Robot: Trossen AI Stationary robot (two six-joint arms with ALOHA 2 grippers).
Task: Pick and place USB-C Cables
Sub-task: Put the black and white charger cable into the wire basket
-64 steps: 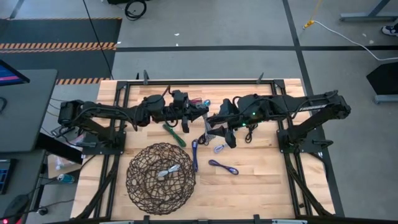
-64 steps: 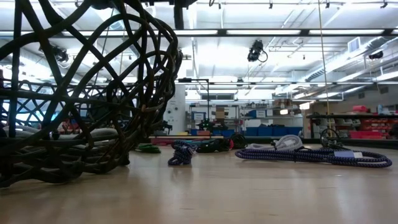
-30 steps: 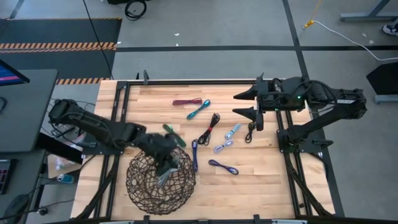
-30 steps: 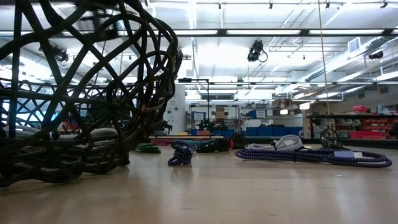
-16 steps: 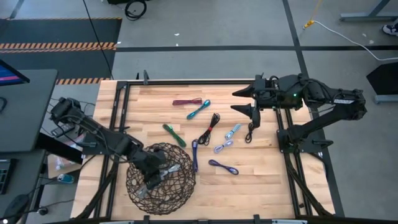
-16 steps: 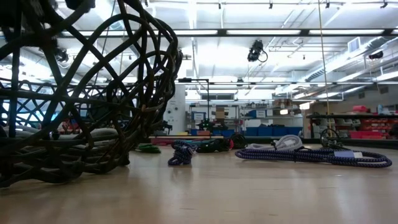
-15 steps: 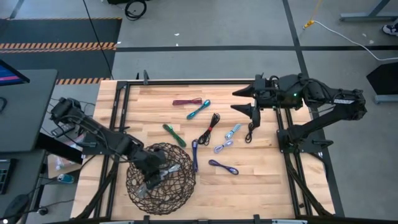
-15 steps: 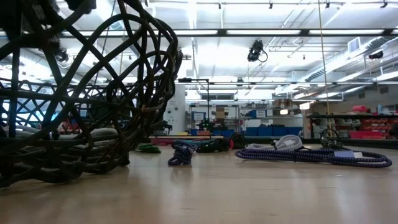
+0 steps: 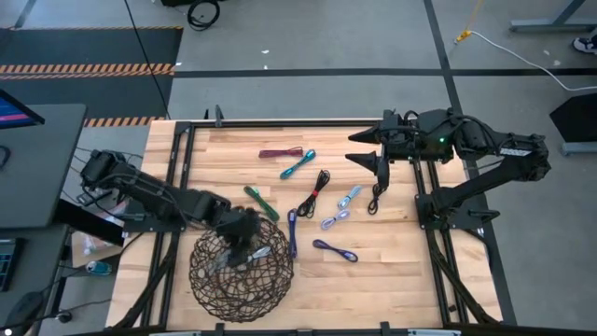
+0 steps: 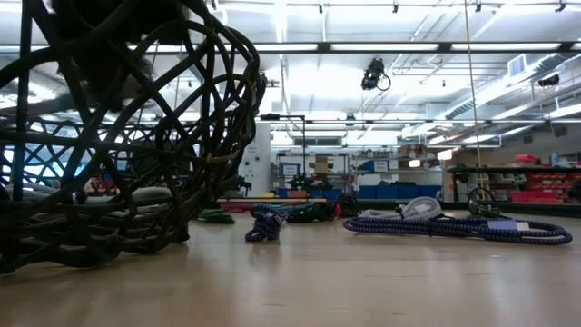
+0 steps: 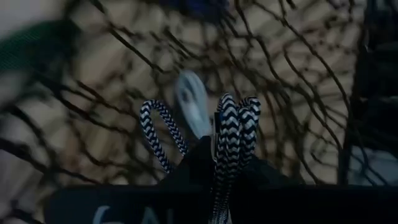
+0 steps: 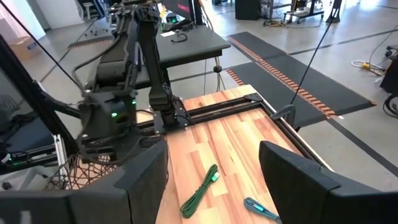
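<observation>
While the left gripper (image 11: 217, 171) hung over the basket (image 9: 210, 280), its fingers pinched a black-and-white cable (image 11: 229, 134) (loops poking out past the tips); the right gripper (image 9: 366, 148) waited, fingers spread, above the table (image 9: 401, 247).

even overhead light fills the high view, with soft, short shadows on the table (image 9: 392, 243). the low view glares at the ceiling strip lights, leaving the basket (image 10: 127, 136) a dark, sharp silhouette. the left wrist view is dim, its mesh background unfocused beyond the gripper.
</observation>
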